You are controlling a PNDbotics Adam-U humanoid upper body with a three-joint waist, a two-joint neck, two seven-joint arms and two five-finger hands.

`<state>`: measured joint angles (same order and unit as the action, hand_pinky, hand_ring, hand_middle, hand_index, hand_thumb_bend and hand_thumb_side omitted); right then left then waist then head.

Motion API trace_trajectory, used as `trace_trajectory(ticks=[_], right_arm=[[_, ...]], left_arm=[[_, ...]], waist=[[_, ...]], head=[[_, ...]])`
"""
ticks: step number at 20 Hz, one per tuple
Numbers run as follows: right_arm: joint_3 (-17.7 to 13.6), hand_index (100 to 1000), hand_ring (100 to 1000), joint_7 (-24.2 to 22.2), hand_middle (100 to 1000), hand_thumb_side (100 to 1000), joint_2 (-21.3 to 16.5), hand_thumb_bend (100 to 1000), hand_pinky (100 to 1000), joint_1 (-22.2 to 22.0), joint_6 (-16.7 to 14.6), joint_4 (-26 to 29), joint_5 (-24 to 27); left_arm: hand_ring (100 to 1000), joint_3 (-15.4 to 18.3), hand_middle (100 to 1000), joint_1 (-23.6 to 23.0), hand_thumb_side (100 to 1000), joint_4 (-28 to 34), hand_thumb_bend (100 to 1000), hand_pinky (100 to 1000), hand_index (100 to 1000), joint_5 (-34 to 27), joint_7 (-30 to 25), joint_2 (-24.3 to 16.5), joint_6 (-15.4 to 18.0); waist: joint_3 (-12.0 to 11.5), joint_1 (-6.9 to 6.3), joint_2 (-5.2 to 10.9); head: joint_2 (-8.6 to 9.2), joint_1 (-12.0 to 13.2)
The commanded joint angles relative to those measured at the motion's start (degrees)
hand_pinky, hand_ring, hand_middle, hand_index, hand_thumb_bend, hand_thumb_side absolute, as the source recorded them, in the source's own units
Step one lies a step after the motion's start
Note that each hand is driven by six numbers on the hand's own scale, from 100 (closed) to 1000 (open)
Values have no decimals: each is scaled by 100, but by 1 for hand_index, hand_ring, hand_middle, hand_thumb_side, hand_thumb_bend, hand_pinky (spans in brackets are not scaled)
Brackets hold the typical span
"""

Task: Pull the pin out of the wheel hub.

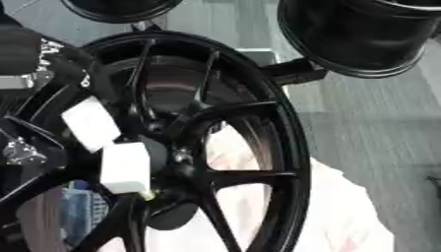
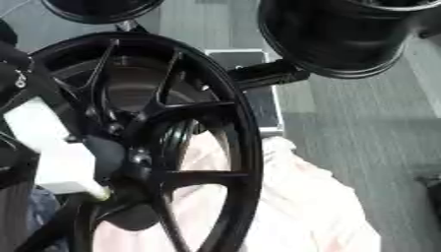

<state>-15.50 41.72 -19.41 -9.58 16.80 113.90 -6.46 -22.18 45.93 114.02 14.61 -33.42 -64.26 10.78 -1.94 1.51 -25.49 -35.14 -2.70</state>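
Left eye view: black wheel hub (image 1: 215,147) lies face up, filling centre. Left hand (image 1: 108,142) enters from left, white-padded fingers (image 1: 126,167) at the hub centre; a small yellowish tip (image 1: 147,195) shows below them. Grasp on pin: cannot tell.

Right eye view: pale cloth (image 2: 301,202) behind spokes. Second black rim (image 2: 344,34) upper right.

The floor (image 1: 370,123) is grey with long stripes. A soft pink cloth (image 2: 319,206) lies on it. Farther back rest two more black wheels, a big one (image 1: 362,34) and a smaller one (image 1: 120,9). A dark flat box (image 2: 254,93) sits behind.
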Motion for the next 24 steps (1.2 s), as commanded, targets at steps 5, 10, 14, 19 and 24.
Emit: trace_trajectory(ticks=[5, 10, 14, 19, 24], right_arm=[[-34, 653, 617, 3, 570, 470, -69, 100, 559, -9, -6, 69, 43], [-38, 653, 617, 12, 570, 470, -63, 100, 559, -12, -4, 69, 43], [-42, 653, 617, 20, 570, 470, -47, 100, 558, -10, -3, 69, 50], [-46, 653, 617, 26, 570, 470, -30, 100, 559, -11, -4, 69, 57], [-56, 653, 617, 46, 570, 470, -8, 100, 559, -16, -6, 69, 61]], left_arm=[[681, 158, 646, 142, 100, 57, 508, 769, 782, -210, -69, -180, -58], [627, 141, 585, 179, 100, 57, 437, 748, 731, -289, -28, -149, -107], [603, 114, 553, 202, 100, 57, 378, 736, 709, -315, 83, -123, -176], [587, 2, 532, 244, 100, 57, 386, 735, 691, -329, -64, -75, -187], [528, -32, 468, 298, 100, 57, 382, 720, 636, -414, -141, -33, -232]], waist=[[4, -30, 136], [18, -36, 145], [21, -41, 147], [40, -44, 147], [46, -47, 148]], head=[[95, -15], [106, -18], [120, -14], [144, 11], [157, 12]])
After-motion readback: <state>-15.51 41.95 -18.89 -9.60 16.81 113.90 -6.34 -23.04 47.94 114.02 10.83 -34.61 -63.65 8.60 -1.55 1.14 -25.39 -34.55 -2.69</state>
